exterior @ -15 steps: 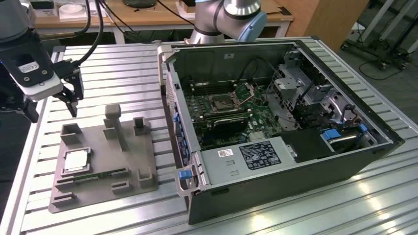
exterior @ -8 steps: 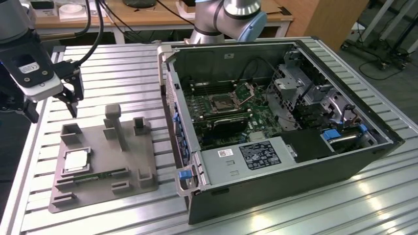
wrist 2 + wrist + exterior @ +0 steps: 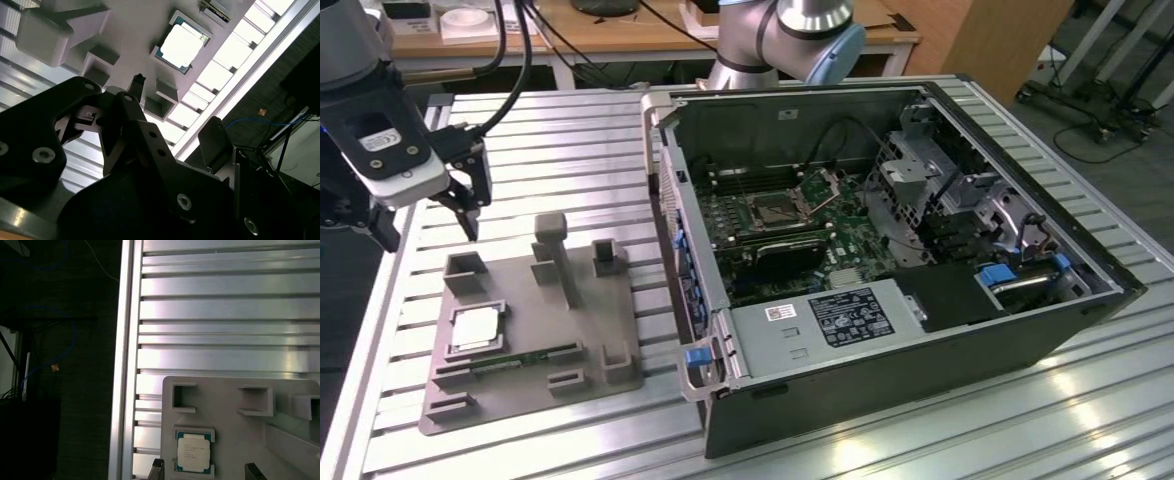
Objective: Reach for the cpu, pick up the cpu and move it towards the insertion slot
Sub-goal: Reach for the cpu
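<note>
Going left to right in the exterior view: your gripper (image 3: 420,212) hangs over the table's (image 3: 520,130) left edge, its two fingers spread wide with nothing between them. Next comes the grey fixture (image 3: 587,345). The one cpu (image 3: 474,328) lies flat in a pocket on it, well apart from the fingers, with one green memory stick (image 3: 507,362) just beside it. Further right is the open case (image 3: 907,330), with the one slot (image 3: 781,208) on the green board inside. The case's side wall stands between cpu and slot. The first wrist view gives you the cpu (image 3: 193,451) close up, with two dark fingertips (image 3: 252,471) either side, not touching it. In the second wrist view the cpu (image 3: 181,44) glares bright past the gripper (image 3: 176,110).
</note>
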### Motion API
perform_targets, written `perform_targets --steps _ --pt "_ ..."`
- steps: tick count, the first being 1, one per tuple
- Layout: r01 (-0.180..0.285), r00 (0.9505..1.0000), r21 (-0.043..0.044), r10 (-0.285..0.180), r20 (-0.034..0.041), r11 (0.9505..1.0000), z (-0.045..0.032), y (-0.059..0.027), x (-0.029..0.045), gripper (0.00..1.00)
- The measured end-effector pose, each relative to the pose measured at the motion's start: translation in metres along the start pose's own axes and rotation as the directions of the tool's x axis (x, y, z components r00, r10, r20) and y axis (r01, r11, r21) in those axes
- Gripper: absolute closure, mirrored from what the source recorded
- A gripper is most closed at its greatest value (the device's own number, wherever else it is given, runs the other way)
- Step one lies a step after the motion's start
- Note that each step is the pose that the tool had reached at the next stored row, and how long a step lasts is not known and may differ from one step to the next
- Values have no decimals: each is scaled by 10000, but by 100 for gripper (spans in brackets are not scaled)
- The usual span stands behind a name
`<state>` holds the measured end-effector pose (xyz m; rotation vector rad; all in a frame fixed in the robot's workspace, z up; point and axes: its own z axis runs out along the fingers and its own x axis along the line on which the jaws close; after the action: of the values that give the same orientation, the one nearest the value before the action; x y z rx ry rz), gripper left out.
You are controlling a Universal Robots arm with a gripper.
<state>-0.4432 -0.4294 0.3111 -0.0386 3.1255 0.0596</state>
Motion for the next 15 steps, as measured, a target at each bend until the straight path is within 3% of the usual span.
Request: perform_targets --steps 5,15 --pt "1 10000 0 -1 0 10000 37 -1 1 29" --pt "0 10000 1 0 -1 10000 215 -9 4 29"
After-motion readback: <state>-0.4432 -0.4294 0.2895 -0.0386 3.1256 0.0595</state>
